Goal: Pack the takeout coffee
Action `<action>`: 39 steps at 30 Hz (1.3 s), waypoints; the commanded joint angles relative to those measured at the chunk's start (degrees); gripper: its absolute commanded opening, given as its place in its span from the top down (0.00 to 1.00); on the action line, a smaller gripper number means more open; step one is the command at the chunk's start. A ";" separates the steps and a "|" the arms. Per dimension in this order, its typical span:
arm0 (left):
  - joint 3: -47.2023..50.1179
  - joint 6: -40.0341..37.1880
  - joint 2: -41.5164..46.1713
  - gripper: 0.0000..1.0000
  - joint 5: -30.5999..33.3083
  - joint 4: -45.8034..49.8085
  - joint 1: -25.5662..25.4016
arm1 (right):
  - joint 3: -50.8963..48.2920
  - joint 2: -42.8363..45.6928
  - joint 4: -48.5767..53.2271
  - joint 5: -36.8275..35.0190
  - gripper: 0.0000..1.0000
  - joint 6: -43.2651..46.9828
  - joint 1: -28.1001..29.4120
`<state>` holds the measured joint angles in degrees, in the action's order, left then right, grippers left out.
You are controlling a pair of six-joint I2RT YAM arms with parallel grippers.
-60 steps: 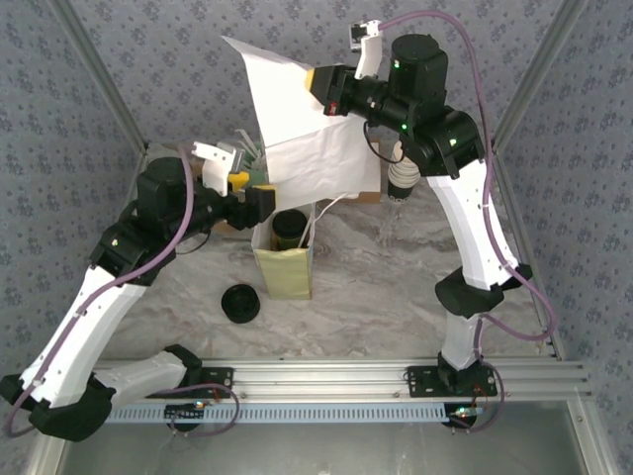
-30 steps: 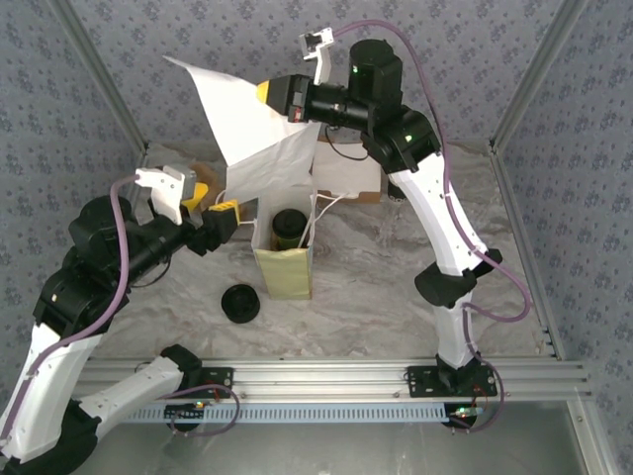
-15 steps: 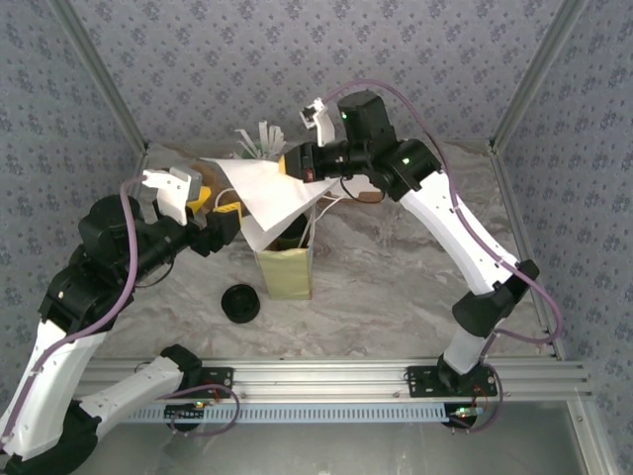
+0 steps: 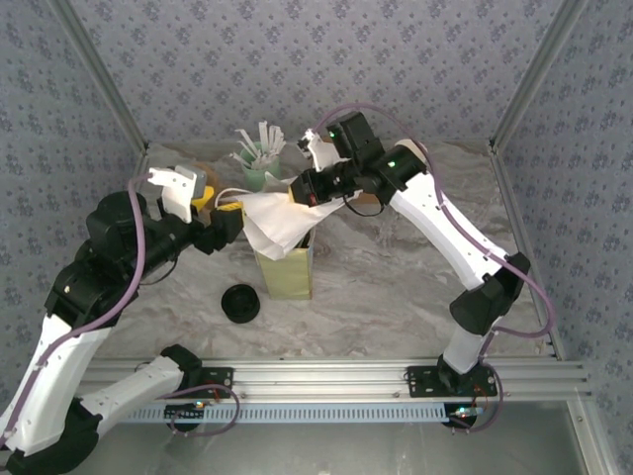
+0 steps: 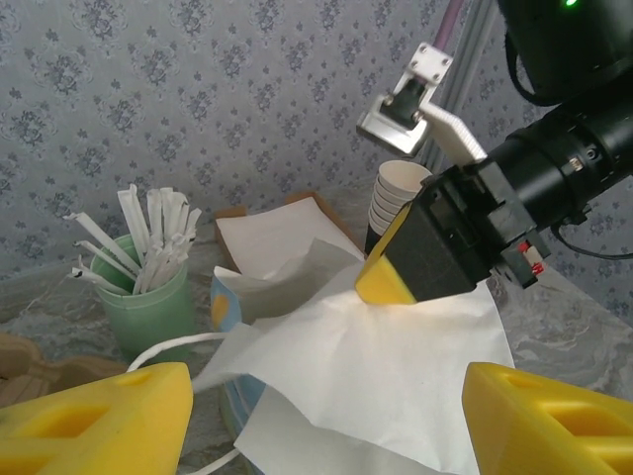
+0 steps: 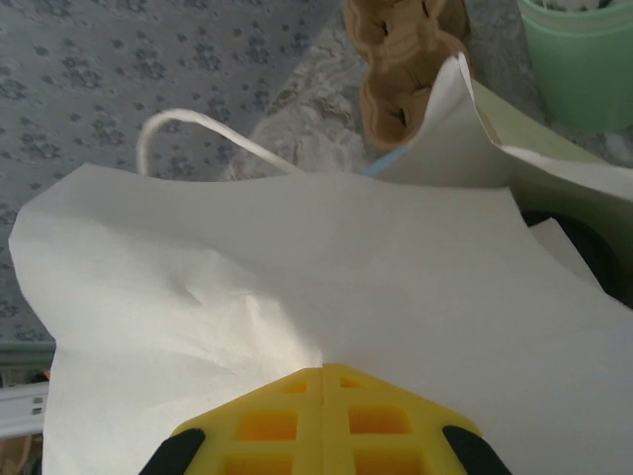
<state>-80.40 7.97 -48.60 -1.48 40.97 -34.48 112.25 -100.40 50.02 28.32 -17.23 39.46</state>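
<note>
A yellow-green paper bag (image 4: 284, 272) stands upright mid-table. A white paper sheet (image 4: 277, 220) lies draped over the bag's mouth, and my right gripper (image 4: 295, 190) is shut on its far edge. The pinch is plain in the right wrist view, where the right gripper (image 6: 321, 371) has its fingers pressed together on the sheet (image 6: 297, 287). The takeout coffee is hidden under the sheet. My left gripper (image 4: 220, 206) hovers open just left of the bag's top, its left gripper (image 5: 326, 416) fingers spread wide either side of the sheet (image 5: 396, 366) and touching nothing.
A black lid (image 4: 240, 303) lies on the table left of the bag. Behind the bag stand a mint cup with white sticks (image 4: 259, 158), a stack of cream cups (image 5: 401, 193) and a cardboard cup carrier (image 6: 406, 59). Patterned walls close in the back and sides.
The right arm has come down and forward with the sheet, from high at the back onto the bag's mouth, covering the dark-lidded cup seen inside. The left arm has moved a little to the left.
</note>
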 commanded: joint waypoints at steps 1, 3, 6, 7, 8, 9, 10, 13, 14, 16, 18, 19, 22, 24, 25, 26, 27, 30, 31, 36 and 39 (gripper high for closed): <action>-0.02 -0.23 -0.10 0.27 1.03 -0.20 0.17 | 0.38 -2.37 5.28 -1.79 1.00 4.20 0.83; 0.02 -0.23 -0.14 0.27 1.27 -0.27 0.17 | 1.06 -3.53 6.58 -3.45 1.00 4.89 1.55; 0.06 -0.22 -0.10 0.27 1.48 -0.02 0.19 | 2.08 -5.20 8.51 -6.44 1.00 5.66 2.58; 0.15 -0.20 -0.10 0.27 1.48 -0.03 0.17 | 2.35 -5.63 9.04 -7.80 1.00 5.80 2.96; 0.16 -0.19 -0.09 0.27 1.49 0.04 0.20 | 2.60 -6.08 9.51 -8.97 1.00 5.98 3.24; 0.25 -0.19 -0.07 0.27 1.60 0.03 0.16 | 2.78 -6.42 10.07 -9.78 1.00 6.19 3.56; 0.24 -0.22 -0.02 0.27 1.65 0.05 0.19 | 3.04 -6.94 10.63 -11.18 1.00 6.40 3.93; 0.42 -0.06 0.16 0.27 1.65 0.05 0.21 | 4.51 -8.54 12.80 -15.59 1.00 7.07 5.28; 0.42 -0.03 0.17 0.27 1.71 0.02 0.24 | 5.18 -9.20 13.46 -17.26 1.00 7.21 5.81; 0.51 0.08 0.21 0.27 1.83 0.14 0.22 | 5.69 -9.87 13.79 -19.38 1.00 7.40 6.56; 0.51 0.08 0.40 0.27 1.83 0.10 0.26 | 5.60 -10.32 13.71 -20.93 1.00 7.30 6.95; 0.61 0.08 0.43 0.27 1.83 0.16 0.18 | 5.74 -10.65 13.75 -21.63 1.00 7.30 7.28; 0.61 0.16 0.69 0.27 1.86 0.16 0.22 | 6.13 -11.61 14.07 -24.09 1.00 7.30 8.04; 0.69 0.12 0.78 0.27 1.83 0.16 0.20 | 6.27 -12.39 14.31 -25.32 1.00 7.22 8.50; 0.68 0.12 0.82 0.27 1.83 0.32 0.22 | 6.60 -12.85 14.61 -25.43 1.00 7.05 8.58; 0.77 0.19 0.86 0.27 1.83 0.42 0.25 | 6.87 -13.06 14.69 -25.64 1.00 6.73 8.65; 0.93 0.21 0.96 0.27 1.80 0.40 0.24 | 7.00 -13.11 14.52 -25.93 1.00 6.50 8.72; 1.26 0.20 1.20 0.27 2.00 0.36 0.22 | 8.84 -12.99 14.65 -24.66 0.90 6.20 8.76; 1.30 0.23 1.26 0.27 2.00 0.42 0.20 | 10.07 -12.85 14.95 -24.27 0.84 6.01 8.72; 1.37 0.29 1.28 0.27 2.13 0.16 0.23 | 18.96 -12.63 17.30 -21.64 0.60 5.63 8.18; 1.43 0.38 1.32 0.27 2.09 0.30 0.20 | 23.87 -12.39 18.86 -20.91 0.56 5.71 8.20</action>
<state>-79.29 8.01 -48.03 -0.32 41.67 -34.48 131.96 -113.16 65.54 6.02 -11.33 47.86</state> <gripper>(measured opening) 0.733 0.431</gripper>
